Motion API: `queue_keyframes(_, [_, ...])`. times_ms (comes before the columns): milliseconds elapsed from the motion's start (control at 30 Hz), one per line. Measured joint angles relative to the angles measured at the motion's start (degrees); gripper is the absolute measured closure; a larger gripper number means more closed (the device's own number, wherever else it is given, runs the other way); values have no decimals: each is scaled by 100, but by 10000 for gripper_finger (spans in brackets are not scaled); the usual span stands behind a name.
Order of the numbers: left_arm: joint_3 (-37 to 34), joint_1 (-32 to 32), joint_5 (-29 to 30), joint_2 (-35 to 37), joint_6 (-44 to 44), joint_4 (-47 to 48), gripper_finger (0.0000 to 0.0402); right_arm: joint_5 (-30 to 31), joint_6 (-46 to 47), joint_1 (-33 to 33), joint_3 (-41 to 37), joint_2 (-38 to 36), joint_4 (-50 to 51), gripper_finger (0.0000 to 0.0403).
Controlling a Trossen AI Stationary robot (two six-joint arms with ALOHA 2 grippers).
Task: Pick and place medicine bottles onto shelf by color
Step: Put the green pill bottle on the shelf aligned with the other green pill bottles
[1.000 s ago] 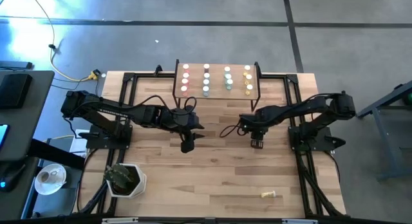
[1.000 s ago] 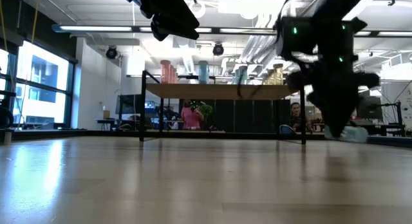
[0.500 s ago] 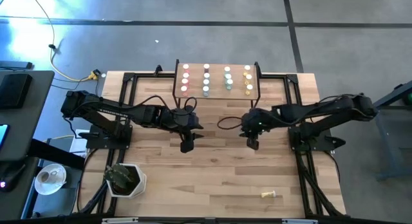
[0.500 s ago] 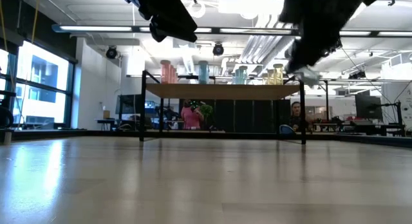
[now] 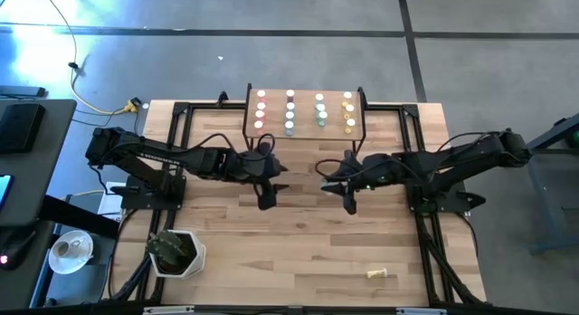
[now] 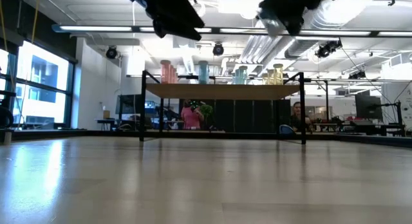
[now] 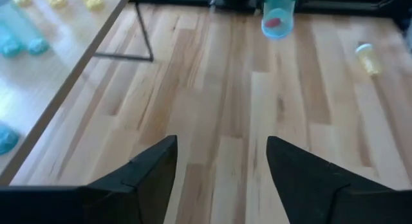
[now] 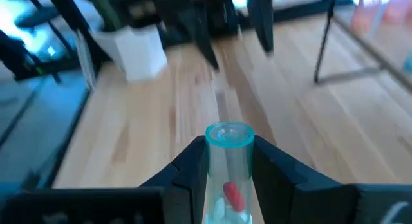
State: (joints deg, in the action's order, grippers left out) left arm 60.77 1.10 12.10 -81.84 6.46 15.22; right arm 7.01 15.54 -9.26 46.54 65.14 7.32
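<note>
Shelf [image 5: 304, 134] front edge near | left gripper [image 5: 266, 203] released | right gripper [image 5: 350, 206] grasping, seemingly, capless blue bottle [image 8: 228, 161]

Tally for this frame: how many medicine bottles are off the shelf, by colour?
Teal bottle, held in the right gripper: 1
Yellow bottle, lying on the table: 1
Total off the shelf: 2
</note>
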Motion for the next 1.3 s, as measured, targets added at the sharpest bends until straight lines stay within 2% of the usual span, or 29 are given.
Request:
queue_keyframes(400, [0,0,-671,0,-9,-1310,174,43,-747,-94,0,13,-1547,311])
queue_keyframes(767, [1,-2,-722,-165,-73,-2343,174,43,-1097,-94,0,102,-2420,311])
queue_keyframes(1000, [4,0,-1019,-294,-70,-2637,174,39,-1218,-94,0,509,-2987,311])
queue_keyframes(1300, [0,0,-1035,-357,-73,-2748,174,37,-1212,-94,0,732,-3472,311])
